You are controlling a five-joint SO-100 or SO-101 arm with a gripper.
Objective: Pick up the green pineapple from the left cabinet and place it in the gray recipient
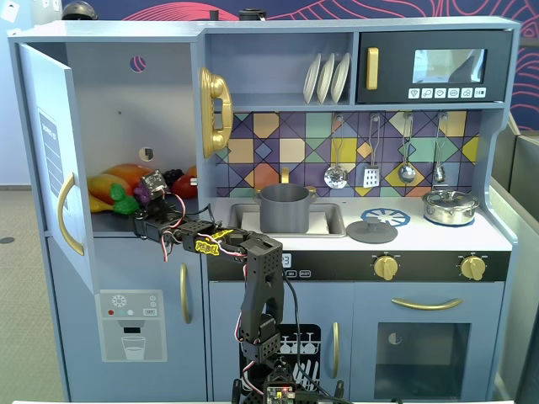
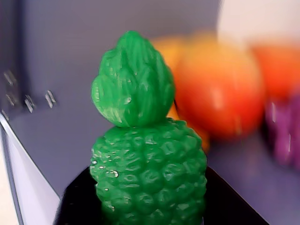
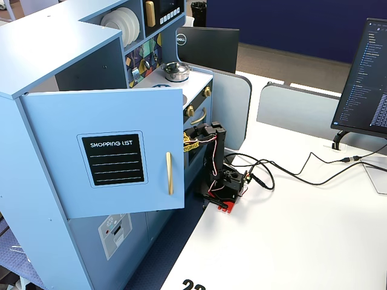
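We see the arm (image 1: pixel 261 286) reaching left from its base in front of the toy kitchen into the open left cabinet (image 1: pixel 126 126), whose door (image 1: pixel 52 160) swings out toward the camera in a fixed view; in another fixed view that door (image 3: pixel 115 151) shows a "SHOPPING LIST" panel and hides most of the cabinet's inside. The gripper (image 1: pixel 135 200) sits at the cabinet shelf among the toy fruit. The green pineapple (image 2: pixel 147 164) fills the wrist view, upright, leafy tuft on top, its lower body sitting between dark shapes at the bottom corners that we take to be the jaws. We cannot tell whether the jaws are clamped on it or just around it; no contact is visible. In the front fixed view a bit of green (image 1: pixel 124 202) shows just beside the gripper, in front of a yellow and orange fruit (image 1: pixel 118 178). Behind the pineapple in the wrist view we see a blurred orange-red fruit (image 2: pixel 218 91) and a purple thing (image 2: pixel 283 131) at the right edge, too blurred to name. The gray recipient (image 1: pixel 285 208) stands in the sink on the kitchen surface, well apart from the gripper, with a flat gray lid (image 1: pixel 371 229) to its right and a shiny silver pot (image 1: pixel 450 205) farther right.
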